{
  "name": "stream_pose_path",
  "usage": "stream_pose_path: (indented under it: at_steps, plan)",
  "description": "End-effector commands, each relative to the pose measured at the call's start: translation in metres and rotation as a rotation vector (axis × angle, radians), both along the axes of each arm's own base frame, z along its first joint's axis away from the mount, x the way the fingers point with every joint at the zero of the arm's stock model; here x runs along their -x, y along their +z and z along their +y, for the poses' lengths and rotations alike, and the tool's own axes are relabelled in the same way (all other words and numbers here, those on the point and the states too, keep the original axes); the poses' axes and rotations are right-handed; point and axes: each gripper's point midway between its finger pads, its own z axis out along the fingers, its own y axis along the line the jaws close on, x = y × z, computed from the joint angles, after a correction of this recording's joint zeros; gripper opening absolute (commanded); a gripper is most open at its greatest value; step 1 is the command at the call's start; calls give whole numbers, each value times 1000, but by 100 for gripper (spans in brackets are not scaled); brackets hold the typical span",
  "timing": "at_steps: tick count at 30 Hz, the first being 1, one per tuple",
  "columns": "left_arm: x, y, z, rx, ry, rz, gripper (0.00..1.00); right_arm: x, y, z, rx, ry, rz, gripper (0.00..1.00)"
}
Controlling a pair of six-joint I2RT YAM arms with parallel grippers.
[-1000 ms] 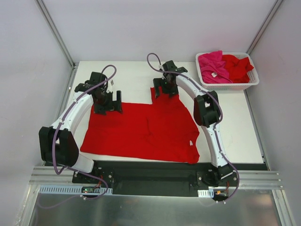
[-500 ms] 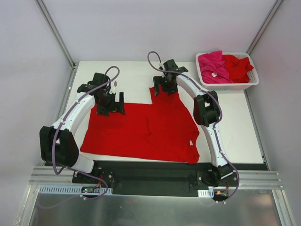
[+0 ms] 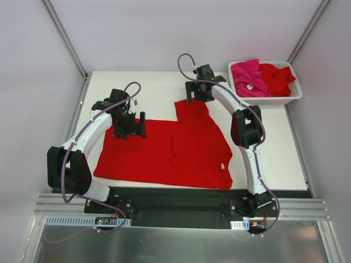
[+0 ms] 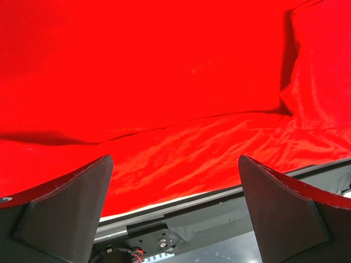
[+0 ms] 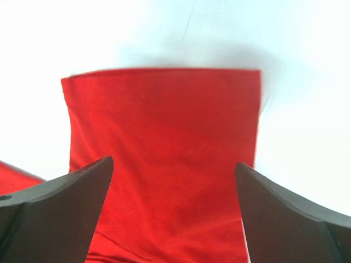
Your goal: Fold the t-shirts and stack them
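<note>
One bright red t-shirt [image 3: 170, 150] lies spread flat on the white table, one sleeve [image 3: 192, 109] pointing toward the far side. It fills the left wrist view [image 4: 164, 82], and that sleeve shows in the right wrist view [image 5: 164, 137]. My left gripper [image 3: 130, 130] hangs open over the shirt's far-left edge, nothing between its fingers [image 4: 174, 160]. Just beyond the sleeve's end, my right gripper [image 3: 198, 96] stands open and empty [image 5: 173, 162]. A magenta-pink t-shirt [image 3: 248, 76] with a white label and another red t-shirt [image 3: 277, 76] lie crumpled in the basket.
The white slotted basket [image 3: 267, 100] stands at the table's far right corner. Bare white table [image 3: 148, 93] shows between the two grippers and to the right of the shirt. A black rail [image 3: 181, 200] runs along the near edge, and frame posts rise at the far corners.
The right gripper has drawn back toward the far right, off the sleeve. The left gripper has shifted slightly nearer over the shirt's edge. The shirt lies as before.
</note>
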Motion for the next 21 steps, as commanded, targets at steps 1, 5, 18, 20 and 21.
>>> stream_pose_path:
  at_steps: [1,5,18,20,21]
  plan:
    - [8,7,-3,19,-40,-30,99,-30,30,-9,-3,-16,-117,96]
    - [12,10,-5,40,-52,-35,99,-41,25,-16,11,-10,-133,96]
    - [20,7,-11,67,-74,-11,99,-59,3,-31,13,-16,-127,96]
    - [18,7,-11,67,-74,-11,99,-59,0,-30,8,-14,-122,96]
    - [18,8,-12,68,-74,-13,99,-61,-1,-33,-2,-17,-119,96]
